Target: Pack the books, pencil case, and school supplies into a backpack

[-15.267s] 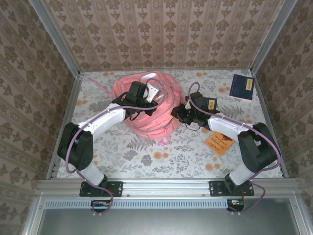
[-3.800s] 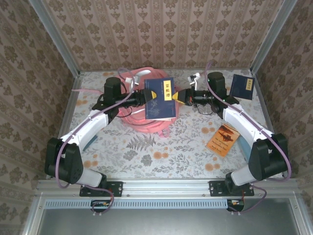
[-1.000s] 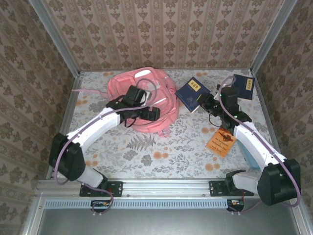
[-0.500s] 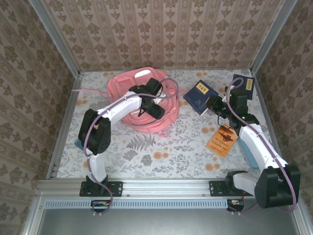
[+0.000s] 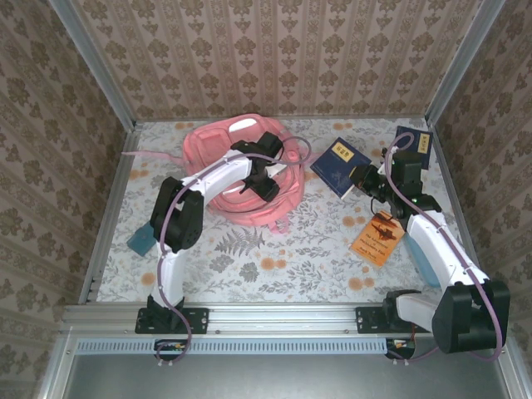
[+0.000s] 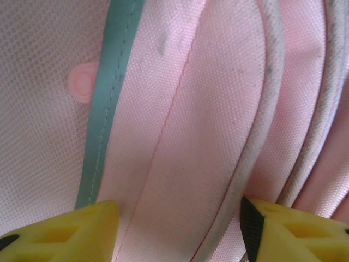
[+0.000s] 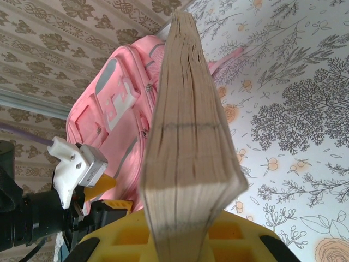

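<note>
The pink backpack (image 5: 237,162) lies flat at the back middle of the table. My left gripper (image 5: 265,180) is pressed down onto it. Its yellow fingertips (image 6: 65,226) stand apart astride a fold of pink fabric with pale piping (image 6: 256,147), so it is open (image 6: 180,221). My right gripper (image 5: 366,179) is shut on a navy book (image 5: 340,157), held off the table to the right of the backpack. That book's page edge (image 7: 185,131) rises from between the jaws (image 7: 191,243). A second navy book (image 5: 413,144) lies at the back right. The orange-brown book (image 5: 376,236) lies by the right arm.
A teal flat item (image 5: 140,241) lies by the left arm near the table's left edge. A pale blue item (image 5: 424,264) lies under the right forearm. Patterned walls close the table on three sides. Open floral tabletop lies in front of the backpack (image 7: 117,103).
My left arm has swung round and reached down onto the backpack, and its jaws have narrowed around the fabric. My right gripper has carried the navy book slightly to the right.
</note>
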`<action>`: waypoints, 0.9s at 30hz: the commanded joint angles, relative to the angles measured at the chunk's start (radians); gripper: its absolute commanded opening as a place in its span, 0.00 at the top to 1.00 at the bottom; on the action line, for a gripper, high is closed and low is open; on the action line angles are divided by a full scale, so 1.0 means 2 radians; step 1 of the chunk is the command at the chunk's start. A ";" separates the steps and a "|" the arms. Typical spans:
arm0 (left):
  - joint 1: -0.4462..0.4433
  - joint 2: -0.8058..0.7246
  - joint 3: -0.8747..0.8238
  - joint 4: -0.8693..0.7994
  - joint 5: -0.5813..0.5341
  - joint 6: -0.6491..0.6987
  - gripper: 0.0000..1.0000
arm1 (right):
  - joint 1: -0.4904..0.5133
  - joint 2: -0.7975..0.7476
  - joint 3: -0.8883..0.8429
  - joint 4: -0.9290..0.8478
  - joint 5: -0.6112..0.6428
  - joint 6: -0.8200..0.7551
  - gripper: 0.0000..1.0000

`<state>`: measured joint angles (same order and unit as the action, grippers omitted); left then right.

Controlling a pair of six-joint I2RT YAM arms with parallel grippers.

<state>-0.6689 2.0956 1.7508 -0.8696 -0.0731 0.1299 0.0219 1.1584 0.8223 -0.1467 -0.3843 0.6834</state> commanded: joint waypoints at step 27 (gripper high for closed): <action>-0.053 -0.220 -0.093 0.187 -0.230 0.011 0.98 | -0.004 -0.060 -0.008 -0.008 -0.055 0.005 0.89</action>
<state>-0.7605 1.7428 1.5845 -0.6693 -0.3965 0.1776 0.0193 1.0817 0.8116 -0.1688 -0.4294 0.6842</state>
